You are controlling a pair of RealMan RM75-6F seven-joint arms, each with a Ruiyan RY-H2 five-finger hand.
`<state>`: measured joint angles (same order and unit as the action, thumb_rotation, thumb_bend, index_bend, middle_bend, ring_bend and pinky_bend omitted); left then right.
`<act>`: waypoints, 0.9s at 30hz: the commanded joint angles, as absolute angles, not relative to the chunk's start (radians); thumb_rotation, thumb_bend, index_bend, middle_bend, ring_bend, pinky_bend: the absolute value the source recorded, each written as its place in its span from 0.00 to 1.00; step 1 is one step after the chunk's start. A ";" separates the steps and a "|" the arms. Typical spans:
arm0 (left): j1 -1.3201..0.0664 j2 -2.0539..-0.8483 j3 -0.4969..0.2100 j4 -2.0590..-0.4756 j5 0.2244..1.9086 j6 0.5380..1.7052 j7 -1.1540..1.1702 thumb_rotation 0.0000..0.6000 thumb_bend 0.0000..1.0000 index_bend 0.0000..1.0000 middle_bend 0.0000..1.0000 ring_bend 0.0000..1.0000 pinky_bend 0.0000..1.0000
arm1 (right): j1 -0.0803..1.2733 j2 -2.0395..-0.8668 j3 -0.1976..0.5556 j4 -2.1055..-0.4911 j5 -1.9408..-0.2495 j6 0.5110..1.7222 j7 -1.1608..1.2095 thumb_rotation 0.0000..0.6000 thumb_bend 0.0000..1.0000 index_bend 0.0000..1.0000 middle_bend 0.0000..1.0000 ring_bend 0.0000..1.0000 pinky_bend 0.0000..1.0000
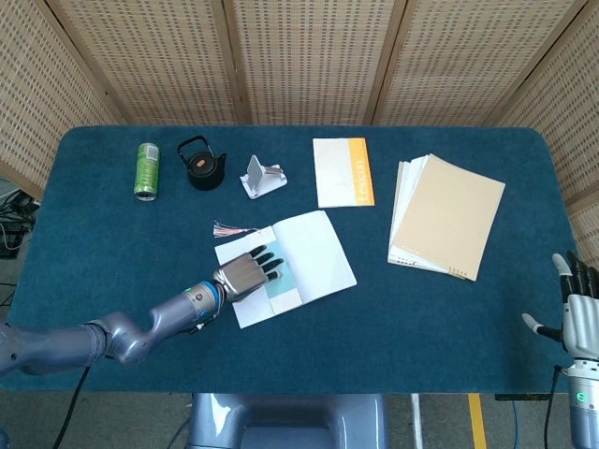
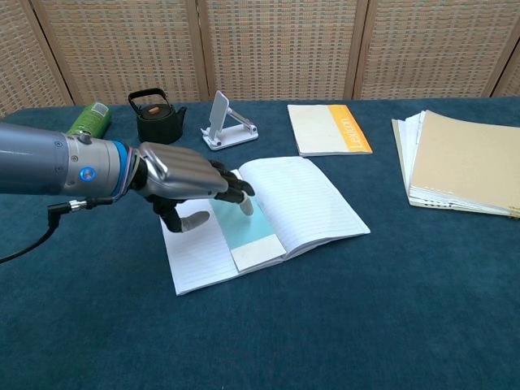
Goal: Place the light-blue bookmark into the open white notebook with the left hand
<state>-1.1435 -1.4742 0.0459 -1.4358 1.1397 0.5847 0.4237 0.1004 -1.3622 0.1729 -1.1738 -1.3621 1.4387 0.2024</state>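
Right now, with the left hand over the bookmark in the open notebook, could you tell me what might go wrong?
The left hand has its fingers on the light-blue bookmark, which lies along the fold of the white notebook. Lifting away could drag the bookmark askew or off the page. Its tassel hangs past the top edge and might catch. Pressing down could also shift the notebook on the table.

Table (image 1: 449, 318): rounded corners, covered in dark teal carpet-like cloth, shown bare along its near edge. Backdrop: woven cane screen panels (image 1: 299, 56) in pale wooden frames, standing along the far side and angling in at both ends. Floor (image 1: 449, 421): grey, with a short yellow stripe (image 1: 478, 421). Dark cables (image 1: 13, 220) lie at the far left. Light: even, soft.
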 commanded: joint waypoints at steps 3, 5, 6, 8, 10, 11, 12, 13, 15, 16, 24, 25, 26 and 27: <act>-1.081 -1.399 0.008 -1.536 1.221 0.705 0.333 1.00 0.70 0.12 0.00 0.00 0.01 | 0.101 -1.364 0.172 -1.172 -1.363 1.437 0.203 1.00 0.08 0.00 0.00 0.00 0.00; -1.044 -1.372 0.007 -1.572 1.255 0.768 0.303 1.00 0.66 0.11 0.00 0.00 0.00 | 0.102 -1.364 0.171 -1.172 -1.366 1.438 0.202 1.00 0.08 0.00 0.00 0.00 0.00; -1.027 -1.365 0.007 -1.583 1.266 0.795 0.298 1.00 0.64 0.10 0.00 0.00 0.00 | 0.102 -1.365 0.170 -1.172 -1.367 1.439 0.202 1.00 0.08 0.00 0.00 0.00 0.00; -0.999 -1.355 0.010 -1.595 1.280 0.841 0.297 1.00 0.55 0.06 0.00 0.00 0.00 | 0.102 -1.364 0.170 -1.173 -1.369 1.440 0.203 1.00 0.08 0.00 0.00 0.00 0.00; -0.937 -1.349 0.017 -1.611 1.287 0.944 0.322 1.00 0.48 0.03 0.00 0.00 0.00 | 0.102 -1.364 0.168 -1.175 -1.375 1.444 0.201 1.00 0.08 0.00 0.00 0.00 0.00; -0.901 -1.352 0.023 -1.615 1.294 1.003 0.342 1.00 0.46 0.02 0.00 0.00 0.00 | 0.103 -1.363 0.167 -1.178 -1.378 1.446 0.201 1.00 0.08 0.00 0.00 0.00 0.00; -0.885 -1.355 0.025 -1.617 1.299 1.028 0.351 1.00 0.45 0.01 0.00 0.00 0.00 | 0.102 -1.363 0.166 -1.178 -1.379 1.447 0.201 1.00 0.08 0.00 0.00 0.00 0.00; -0.851 -1.362 0.030 -1.619 1.305 1.082 0.366 1.00 0.44 0.01 0.00 0.00 0.00 | 0.103 -1.362 0.165 -1.180 -1.383 1.450 0.200 1.00 0.08 0.00 0.00 0.00 0.00; -0.808 -1.369 0.039 -1.618 1.321 1.145 0.378 1.00 0.42 0.00 0.00 0.00 0.00 | 0.103 -1.361 0.163 -1.183 -1.390 1.456 0.198 1.00 0.08 0.00 0.00 0.00 0.00; -0.774 -1.372 0.046 -1.617 1.333 1.194 0.386 1.00 0.40 0.00 0.00 0.00 0.00 | 0.103 -1.360 0.162 -1.185 -1.395 1.461 0.195 1.00 0.08 0.00 0.00 0.00 0.00; -0.550 -1.374 0.095 -1.581 1.404 1.461 0.335 1.00 0.15 0.00 0.00 0.00 0.00 | 0.102 -1.350 0.148 -1.228 -1.424 1.483 0.149 1.00 0.08 0.00 0.00 0.00 0.00; -0.535 -1.376 0.099 -1.574 1.414 1.474 0.327 1.00 0.14 0.00 0.00 0.00 0.00 | 0.102 -1.349 0.147 -1.232 -1.427 1.487 0.142 1.00 0.08 0.00 0.00 0.00 0.00; -0.508 -1.375 0.108 -1.565 1.419 1.493 0.317 1.00 0.13 0.00 0.00 0.00 0.00 | 0.101 -1.348 0.145 -1.237 -1.433 1.493 0.134 1.00 0.08 0.00 0.00 0.00 0.00; -0.486 -1.375 0.116 -1.558 1.424 1.509 0.311 1.00 0.13 0.00 0.00 0.00 0.00 | 0.101 -1.347 0.144 -1.241 -1.436 1.498 0.128 1.00 0.08 0.00 0.00 0.00 0.00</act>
